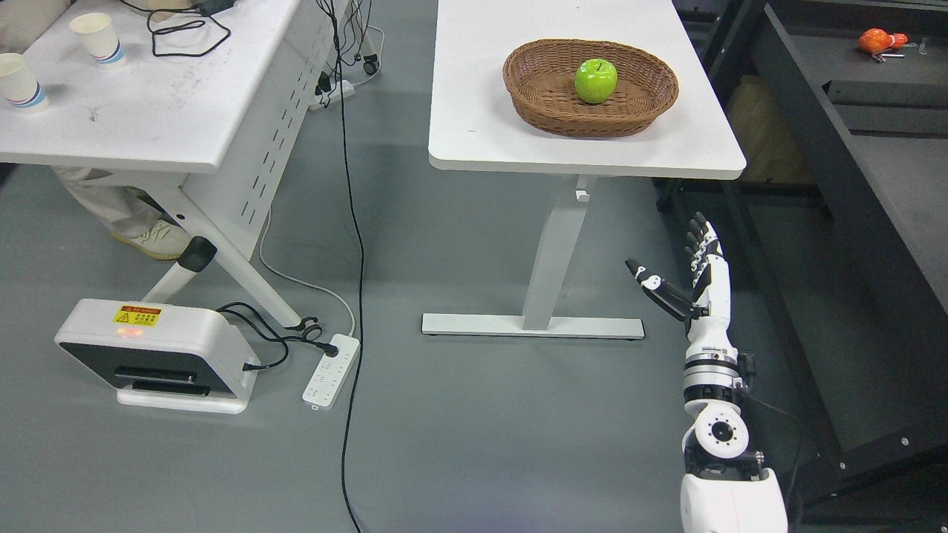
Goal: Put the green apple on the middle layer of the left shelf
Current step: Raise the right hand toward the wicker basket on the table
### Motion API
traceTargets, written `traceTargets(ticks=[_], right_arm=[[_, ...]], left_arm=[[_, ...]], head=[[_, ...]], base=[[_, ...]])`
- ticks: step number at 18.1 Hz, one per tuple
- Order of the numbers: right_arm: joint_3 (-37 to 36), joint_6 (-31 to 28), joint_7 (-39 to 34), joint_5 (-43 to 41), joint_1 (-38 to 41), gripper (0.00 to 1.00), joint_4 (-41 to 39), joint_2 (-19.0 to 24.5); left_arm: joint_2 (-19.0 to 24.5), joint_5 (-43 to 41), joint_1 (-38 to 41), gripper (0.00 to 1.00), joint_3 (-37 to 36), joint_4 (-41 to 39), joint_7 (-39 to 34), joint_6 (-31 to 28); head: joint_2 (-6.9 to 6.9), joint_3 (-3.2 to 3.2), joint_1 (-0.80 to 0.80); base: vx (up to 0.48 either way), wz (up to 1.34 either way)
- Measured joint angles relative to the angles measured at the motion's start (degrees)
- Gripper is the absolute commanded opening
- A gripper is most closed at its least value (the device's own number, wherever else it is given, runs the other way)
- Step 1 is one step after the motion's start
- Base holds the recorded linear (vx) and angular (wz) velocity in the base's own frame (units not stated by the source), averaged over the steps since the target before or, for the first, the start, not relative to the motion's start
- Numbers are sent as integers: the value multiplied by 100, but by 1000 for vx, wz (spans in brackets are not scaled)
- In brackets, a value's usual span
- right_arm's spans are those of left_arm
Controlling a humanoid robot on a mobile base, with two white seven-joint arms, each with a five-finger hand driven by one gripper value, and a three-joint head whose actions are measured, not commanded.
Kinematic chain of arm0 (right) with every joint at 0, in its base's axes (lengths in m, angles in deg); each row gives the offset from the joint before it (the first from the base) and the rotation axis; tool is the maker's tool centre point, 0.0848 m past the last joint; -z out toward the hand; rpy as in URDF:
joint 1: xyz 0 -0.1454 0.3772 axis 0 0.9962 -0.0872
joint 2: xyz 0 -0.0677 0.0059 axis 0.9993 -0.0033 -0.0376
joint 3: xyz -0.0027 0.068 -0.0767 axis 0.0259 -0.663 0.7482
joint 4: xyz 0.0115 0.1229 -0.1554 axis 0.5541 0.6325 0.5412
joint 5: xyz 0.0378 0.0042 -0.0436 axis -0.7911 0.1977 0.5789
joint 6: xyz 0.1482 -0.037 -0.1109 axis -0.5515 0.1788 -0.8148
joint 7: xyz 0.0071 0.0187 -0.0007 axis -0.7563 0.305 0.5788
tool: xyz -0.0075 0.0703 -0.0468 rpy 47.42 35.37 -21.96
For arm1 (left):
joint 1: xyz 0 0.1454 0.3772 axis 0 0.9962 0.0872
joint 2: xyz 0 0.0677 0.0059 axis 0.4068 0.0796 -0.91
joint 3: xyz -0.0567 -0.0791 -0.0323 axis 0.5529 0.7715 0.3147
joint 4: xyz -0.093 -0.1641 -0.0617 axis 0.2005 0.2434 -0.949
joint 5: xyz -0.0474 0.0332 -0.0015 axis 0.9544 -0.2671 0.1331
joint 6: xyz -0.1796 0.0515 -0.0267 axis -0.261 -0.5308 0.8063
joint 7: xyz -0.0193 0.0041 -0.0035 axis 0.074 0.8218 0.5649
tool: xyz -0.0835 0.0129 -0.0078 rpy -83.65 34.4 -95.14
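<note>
You are looking at a robotics lab or test office: white counters (474, 111) are standing on a grey floor (459, 429), cables (348, 222) are trailing down to power strips (331, 369), paper cups (96, 37) are sitting on a scuffed desk (148, 111), and a black metal shelf (852, 148) is lining the right side.

white table (474, 111) | wicker basket (548, 111) directly on it, toward right | green apple (595, 80) inside basket
</note>
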Motion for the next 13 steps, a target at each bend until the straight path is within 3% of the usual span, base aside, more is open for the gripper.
traceTargets(ticks=[13], right_arm=[[0, 237, 77, -3, -35, 100, 1, 0]], left_arm=[[0, 0, 0, 100, 0, 0, 0, 0]], head=[[0, 0, 0]], base=[[0, -3]])
